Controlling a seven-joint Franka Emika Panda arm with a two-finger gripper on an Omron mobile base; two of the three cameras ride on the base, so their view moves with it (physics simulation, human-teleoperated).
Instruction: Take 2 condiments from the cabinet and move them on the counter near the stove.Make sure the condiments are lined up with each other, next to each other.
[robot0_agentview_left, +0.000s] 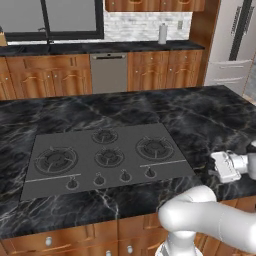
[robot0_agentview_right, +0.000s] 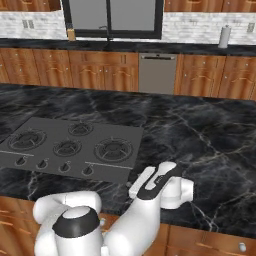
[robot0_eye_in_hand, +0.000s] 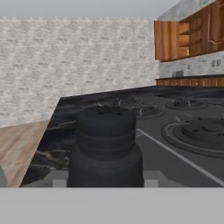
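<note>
Black marble counter (robot0_agentview_left: 200, 120) with thin white veins and a soft gloss. Matt dark grey stove (robot0_agentview_left: 105, 157) with 4 ridged burners. Reddish-brown wood cabinet (robot0_eye_in_hand: 188, 37), smooth. Dark, ribbed, matt condiment bottle (robot0_eye_in_hand: 106, 146). Glossy white plastic-looking arm (robot0_agentview_right: 135, 220).

The table (robot0_agentview_left: 200, 120) is black marble with thin white veins, on reddish-brown wooden drawer fronts. The stove (robot0_agentview_left: 105, 155) is flat dark grey. A ribbed black bottle (robot0_eye_in_hand: 106, 144) stands close in the hand view, with a reddish-brown cabinet (robot0_eye_in_hand: 175, 39) against pale speckled wall behind.
</note>
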